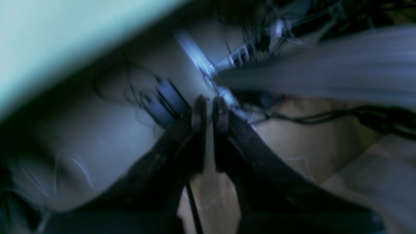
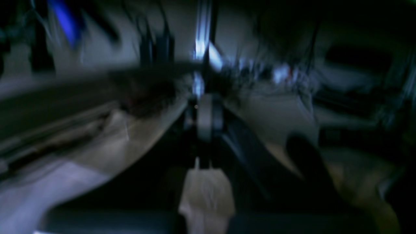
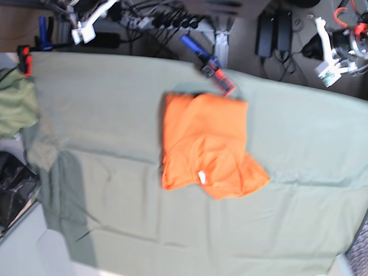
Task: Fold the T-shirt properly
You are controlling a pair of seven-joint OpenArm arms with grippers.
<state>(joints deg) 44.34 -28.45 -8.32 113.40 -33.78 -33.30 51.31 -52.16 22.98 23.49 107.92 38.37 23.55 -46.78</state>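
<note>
Cloth (image 3: pixel 115 115) in sage green covers the whole table in the base view, creased and lying a little askew, its far edge running along a strip of floor crowded with dark cables, a power strip (image 3: pixel 167 22) and metal stands. A red clamp (image 3: pixel 24 59) pins the cloth at the far left corner, and a blue-handled clamp (image 3: pixel 210 66) with a red tip bites the far edge just beyond the shirt. An olive garment (image 3: pixel 14 100) is bunched at the left edge, with a black bag (image 3: pixel 14 184) below it off the table. No containers show.

The T-shirt (image 3: pixel 204 146), bright orange, lies near the middle of the cloth, folded into a rough rectangle with its white label (image 3: pixel 202 176) showing near the front edge and one corner poking out at the lower right. Nothing touches it.

Both arms are lifted clear of the table, at the far corners of the base view. Both wrist views are heavily motion-blurred. The left gripper (image 1: pixel 209 112) shows its two fingers nearly together with a thin gap between them and nothing in it; floor and cables lie beyond. The right gripper (image 2: pixel 208 113) has its fingers pressed together, empty, against a smeared dark background.
</note>
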